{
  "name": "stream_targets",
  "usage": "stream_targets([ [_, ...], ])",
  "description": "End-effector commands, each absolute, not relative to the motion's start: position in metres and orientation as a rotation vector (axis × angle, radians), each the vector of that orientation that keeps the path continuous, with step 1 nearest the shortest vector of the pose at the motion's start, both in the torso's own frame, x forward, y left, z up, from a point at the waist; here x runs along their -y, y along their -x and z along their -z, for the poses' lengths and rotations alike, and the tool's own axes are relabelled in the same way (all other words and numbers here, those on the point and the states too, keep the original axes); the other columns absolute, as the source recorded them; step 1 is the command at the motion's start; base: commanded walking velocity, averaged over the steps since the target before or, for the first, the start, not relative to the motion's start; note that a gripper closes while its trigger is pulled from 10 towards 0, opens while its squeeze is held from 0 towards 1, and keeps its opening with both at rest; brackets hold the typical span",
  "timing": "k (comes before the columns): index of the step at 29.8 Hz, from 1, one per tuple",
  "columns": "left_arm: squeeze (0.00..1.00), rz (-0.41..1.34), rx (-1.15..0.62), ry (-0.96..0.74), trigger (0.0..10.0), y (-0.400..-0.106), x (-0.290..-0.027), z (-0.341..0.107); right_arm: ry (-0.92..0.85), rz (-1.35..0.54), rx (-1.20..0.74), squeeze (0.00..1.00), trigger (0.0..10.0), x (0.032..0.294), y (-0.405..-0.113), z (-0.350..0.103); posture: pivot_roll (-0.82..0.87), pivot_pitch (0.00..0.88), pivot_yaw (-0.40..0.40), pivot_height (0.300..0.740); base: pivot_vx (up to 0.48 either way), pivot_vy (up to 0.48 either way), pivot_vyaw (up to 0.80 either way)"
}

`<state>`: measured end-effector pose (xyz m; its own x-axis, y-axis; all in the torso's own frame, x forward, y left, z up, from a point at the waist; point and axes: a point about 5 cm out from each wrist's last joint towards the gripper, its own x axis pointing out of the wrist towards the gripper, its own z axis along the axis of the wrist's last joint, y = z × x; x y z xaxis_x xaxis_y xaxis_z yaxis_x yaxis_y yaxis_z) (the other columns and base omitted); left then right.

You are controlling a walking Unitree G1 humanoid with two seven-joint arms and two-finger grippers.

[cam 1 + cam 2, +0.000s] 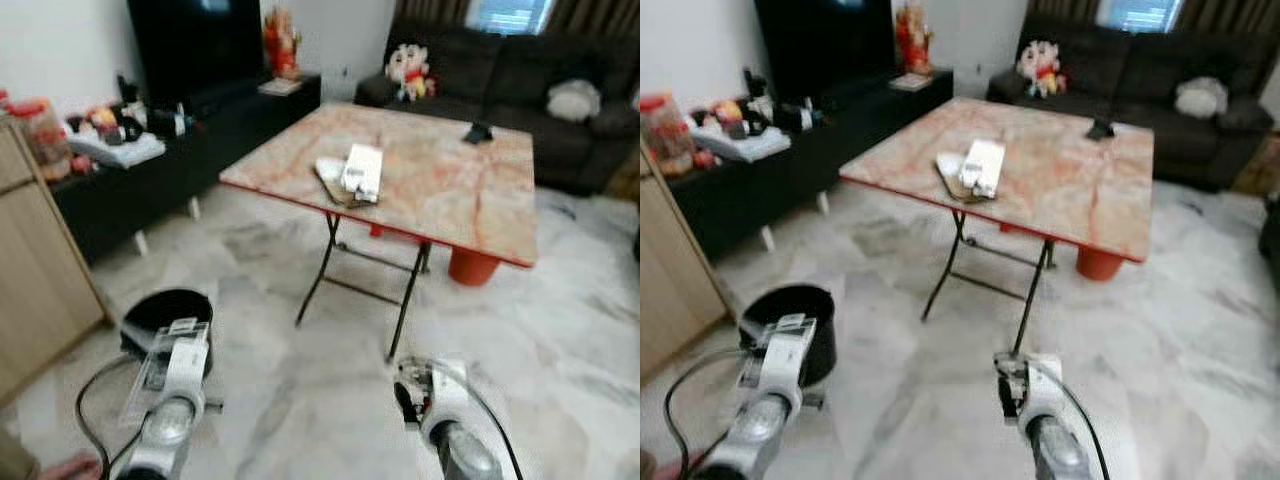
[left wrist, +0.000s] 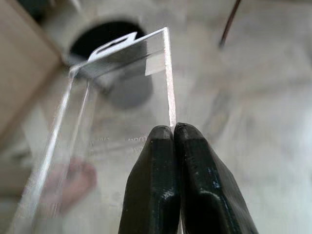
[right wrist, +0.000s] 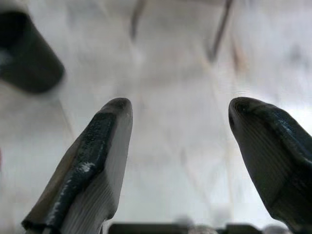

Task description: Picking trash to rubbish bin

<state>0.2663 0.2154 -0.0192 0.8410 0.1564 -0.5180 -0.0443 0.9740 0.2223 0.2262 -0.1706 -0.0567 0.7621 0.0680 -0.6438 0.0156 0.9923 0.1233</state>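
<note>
Living room, pale marbled tile floor (image 1: 300,400). Square folding table with a pink marble-pattern top and red edge (image 1: 440,190) stands ahead on thin black legs; a white flat box on a stack of papers (image 1: 360,172) sits near its front edge, a small dark object (image 1: 478,132) toward the far side. Orange-red round pot (image 1: 472,266) on the floor under the table's right corner. Dark sofa (image 1: 500,80) at the back with a white-and-red plush toy (image 1: 408,72) and a pale cushion (image 1: 573,98). Long black TV cabinet (image 1: 180,150) along the left wall, cluttered on top, with a black TV screen (image 1: 195,45) above. Light wooden cupboard (image 1: 30,270) at far left.

Black round rubbish bin (image 1: 165,315) sits on the floor at lower left, near the cupboard.

Left gripper (image 2: 173,134): fingers pinched together on one edge of a clear plastic packaging box with a hang tab (image 2: 117,97). Box is held up off the floor, its far end just above/beside the bin's opening in the wrist view; from the head camera the box (image 1: 172,352) overlaps the bin's near rim. Can't tell whether it's actually over the opening.

Right gripper (image 3: 180,126): fingers spread wide, nothing between them, well above bare floor, table legs ahead. Head views are slightly blurred.
</note>
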Motion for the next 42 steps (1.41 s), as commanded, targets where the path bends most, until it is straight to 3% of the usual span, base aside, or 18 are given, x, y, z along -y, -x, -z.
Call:
stream_targets([
  [1, 0.0, -0.105, -0.626, -0.224, 10.0, -0.256, -0.219, 0.028, -0.108, -0.003, -0.757, 0.0, 10.0, 0.175, -0.219, 0.063, 0.15, 0.0, -0.035, 0.74, 0.0, 0.0, 0.0],
  [11, 0.0, -0.143, -0.78, -0.214, 10.0, -0.22, -0.226, 0.055, -0.151, -0.009, -0.835, 0.0, 10.0, 0.17, -0.193, 0.078, 0.13, 0.0, -0.027, 0.74, 0.193, 0.0, 0.0],
  [37, 0.0, -0.154, -0.793, -0.202, 10.0, -0.212, -0.229, 0.058, -0.147, -0.024, -0.814, 0.0, 10.0, 0.165, -0.202, 0.073, 0.14, 0.0, -0.029, 0.74, 0.377, 0.0, 0.57],
  [42, 0.0, -0.164, -0.794, -0.193, 10.0, -0.21, -0.229, 0.059, -0.177, -0.011, -0.799, 0.0, 10.0, 0.165, -0.205, 0.072, 0.14, 0.0, -0.029, 0.74, 0.381, 0.0, 0.0],
])
